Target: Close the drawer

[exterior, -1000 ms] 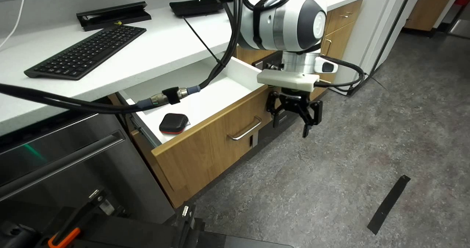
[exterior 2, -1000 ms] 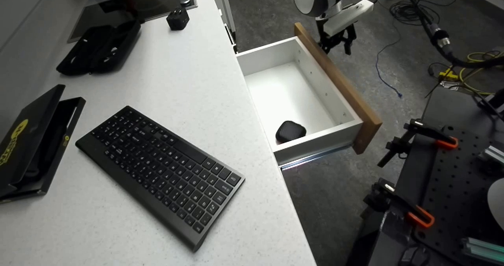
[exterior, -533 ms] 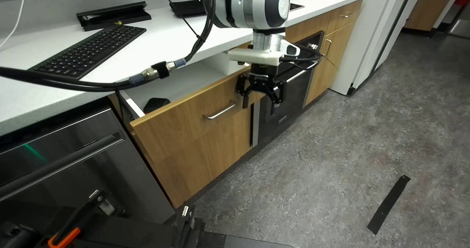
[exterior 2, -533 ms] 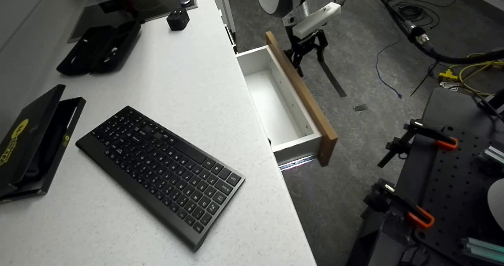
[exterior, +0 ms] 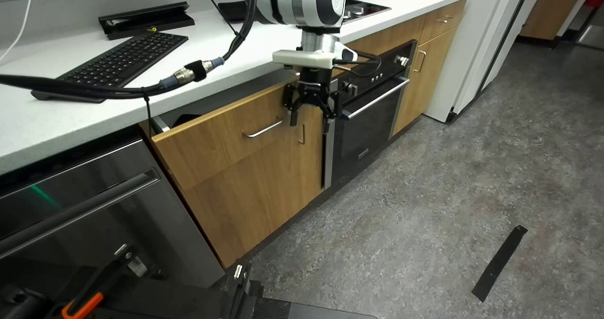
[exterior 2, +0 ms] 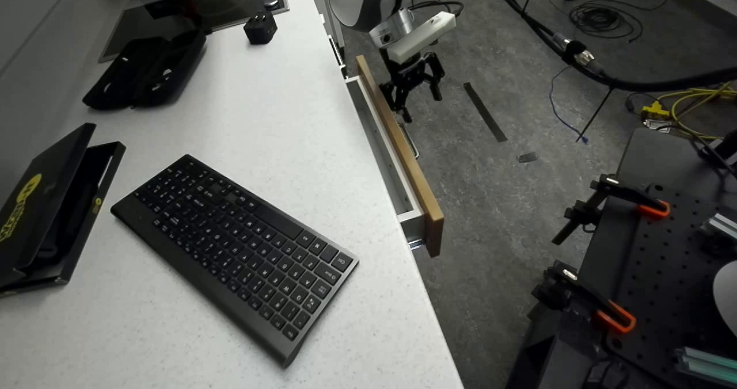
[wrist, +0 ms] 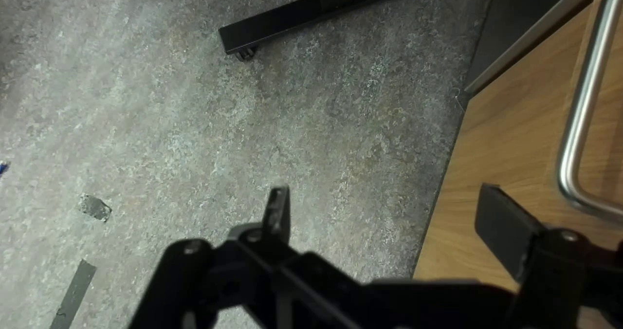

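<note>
The drawer (exterior: 212, 149), with a light oak front, stands slightly out from under the counter; a narrow strip of its white inside shows in an exterior view (exterior 2: 383, 147). Its silver bar handle (exterior: 263, 128) also shows at the right of the wrist view (wrist: 586, 93). My gripper (exterior: 309, 126) points down at the outer face of the drawer front, near its oven end, past the handle. The fingers are wide apart with nothing between them in the wrist view (wrist: 382, 197). One finger's outer side is against or very near the front; exact contact is hidden.
A white counter (exterior 2: 299, 130) lies above the drawer, with a keyboard (exterior 2: 236, 251) and open black cases on it. A steel appliance (exterior: 94, 205) and an oven (exterior: 377, 116) flank the cabinet. A black clamp table (exterior 2: 662, 251) stands opposite. A dark object (exterior: 185, 120) lies inside the drawer.
The drawer has slid inward from wide open to a narrow gap. My gripper has moved with its front toward the counter, staying open.
</note>
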Robot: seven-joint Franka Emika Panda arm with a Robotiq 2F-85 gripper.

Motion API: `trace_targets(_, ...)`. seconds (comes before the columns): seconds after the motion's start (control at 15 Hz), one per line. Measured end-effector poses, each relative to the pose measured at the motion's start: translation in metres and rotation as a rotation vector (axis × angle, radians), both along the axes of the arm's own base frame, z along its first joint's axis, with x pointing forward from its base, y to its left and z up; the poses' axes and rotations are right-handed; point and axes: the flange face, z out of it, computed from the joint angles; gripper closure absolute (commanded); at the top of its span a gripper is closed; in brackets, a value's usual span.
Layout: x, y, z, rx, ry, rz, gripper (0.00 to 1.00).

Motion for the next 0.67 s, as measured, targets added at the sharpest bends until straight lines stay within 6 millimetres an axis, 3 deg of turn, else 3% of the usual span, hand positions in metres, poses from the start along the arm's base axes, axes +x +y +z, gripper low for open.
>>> trace_targets(0.4,0.003,-0.003,-0.003,-0.015,-0.032,-0.001,0.0)
trace_targets(0.67,0.012,0.011,-0.009,-0.034,-0.075,0.006,0.0)
